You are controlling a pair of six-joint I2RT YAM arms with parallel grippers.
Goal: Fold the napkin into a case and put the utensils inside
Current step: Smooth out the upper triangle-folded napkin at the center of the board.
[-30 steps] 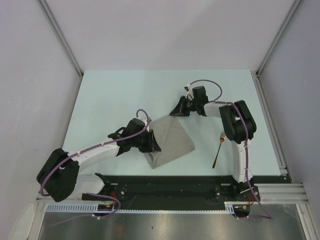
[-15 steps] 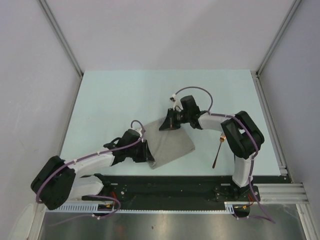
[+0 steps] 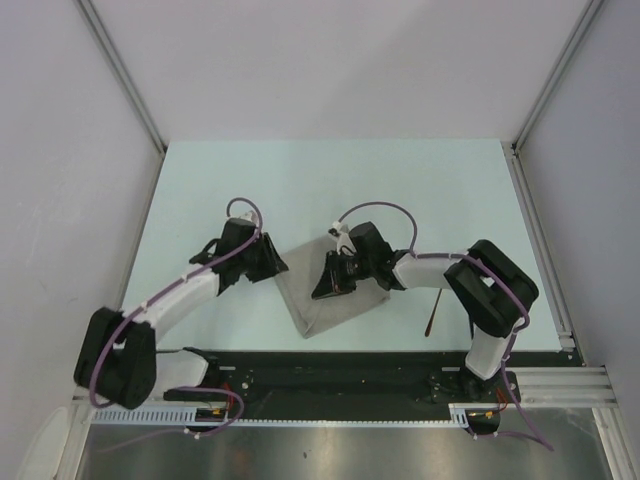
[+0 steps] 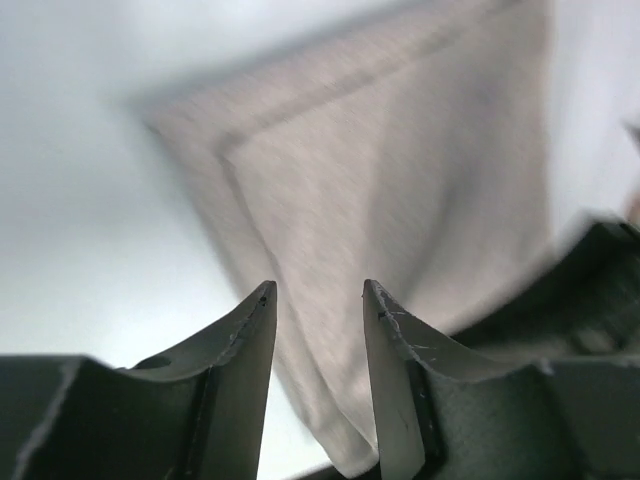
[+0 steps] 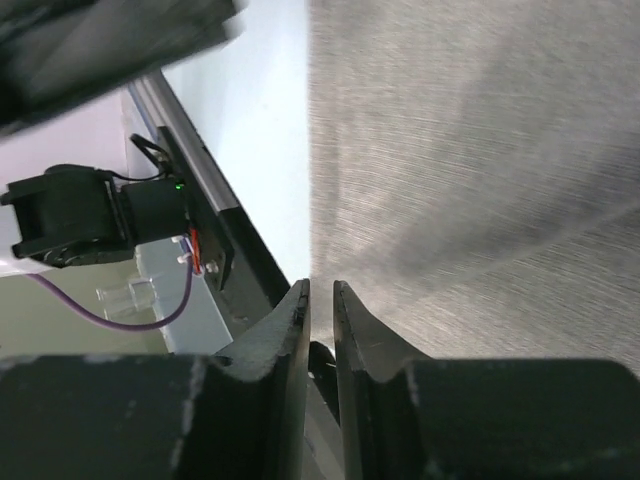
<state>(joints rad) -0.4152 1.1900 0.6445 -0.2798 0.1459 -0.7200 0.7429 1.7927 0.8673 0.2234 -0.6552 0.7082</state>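
Note:
The napkin (image 3: 325, 312) lies spread out in a roughly square grey-beige shape near the table's front middle. My right gripper (image 3: 320, 288) hovers low over its top, jaws parted by a thin gap with nothing between them; in the right wrist view the napkin (image 5: 480, 150) fills the space beyond the gripper (image 5: 320, 287). My left gripper (image 3: 276, 268) sits at the cloth's upper left edge, open; in its wrist view the napkin (image 4: 400, 180) lies ahead of and under the gripper (image 4: 318, 290), ungripped. Of the utensils, only the copper fork's handle end (image 3: 430, 322) shows, behind the right arm.
The black base strip (image 3: 350, 365) runs along the near table edge, just below the napkin. Metal frame rails (image 3: 540, 230) border the table's right side. The left arm's base and purple cable (image 5: 90, 215) show in the right wrist view.
My right gripper swept toward the near left, passing over the cloth, then loosened. My left gripper let go of the near left corner, moved toward the far left, and widened.

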